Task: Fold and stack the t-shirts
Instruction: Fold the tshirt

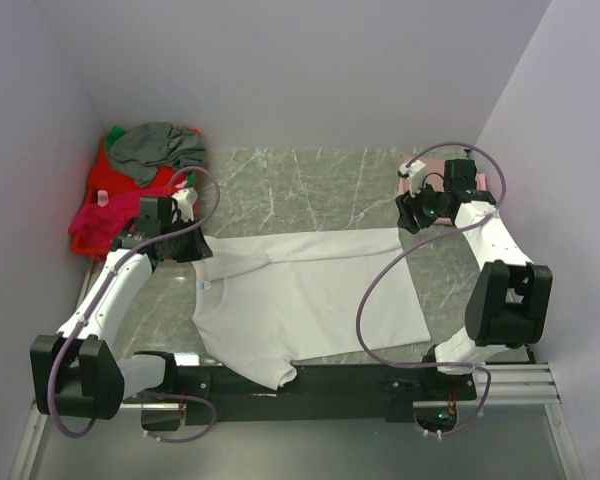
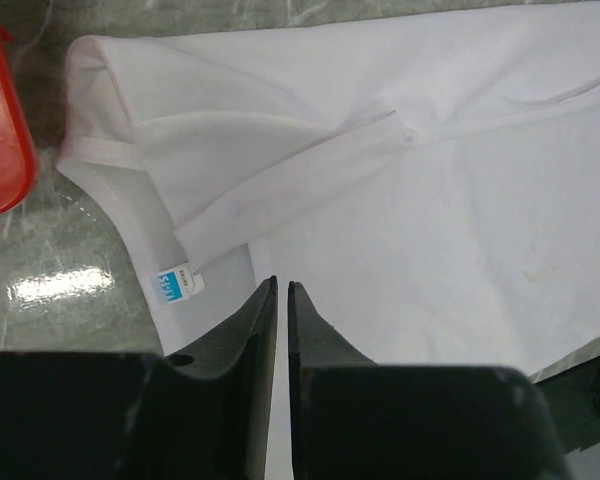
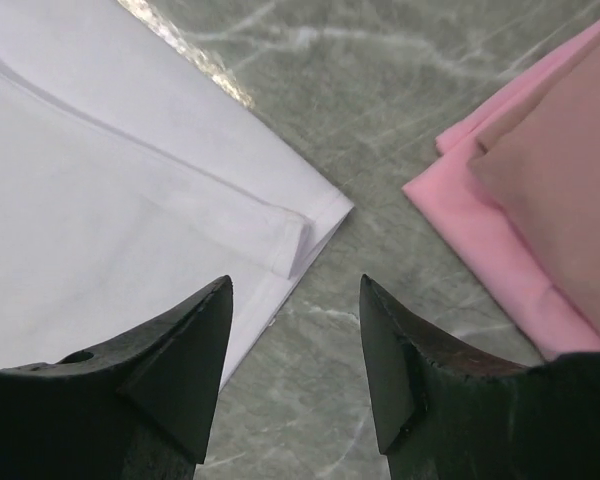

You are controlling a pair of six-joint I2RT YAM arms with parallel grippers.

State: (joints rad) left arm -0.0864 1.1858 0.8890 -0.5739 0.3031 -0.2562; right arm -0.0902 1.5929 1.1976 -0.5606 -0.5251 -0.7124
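White t-shirt [image 1: 310, 290] lies under the hovering left pincer [image 2: 282, 297], nearly closed and seemingly empty; right pincer [image 3: 295, 300] gapes wide.

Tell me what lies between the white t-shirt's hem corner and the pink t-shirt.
Nothing but bare marbled tabletop between the white t-shirt and the pink t-shirt; the right wrist view shows it.

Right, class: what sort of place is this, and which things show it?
Probably a lab test cell: plain walls enclose a marble-patterned table, with left arm and right arm bolted along its near edge.
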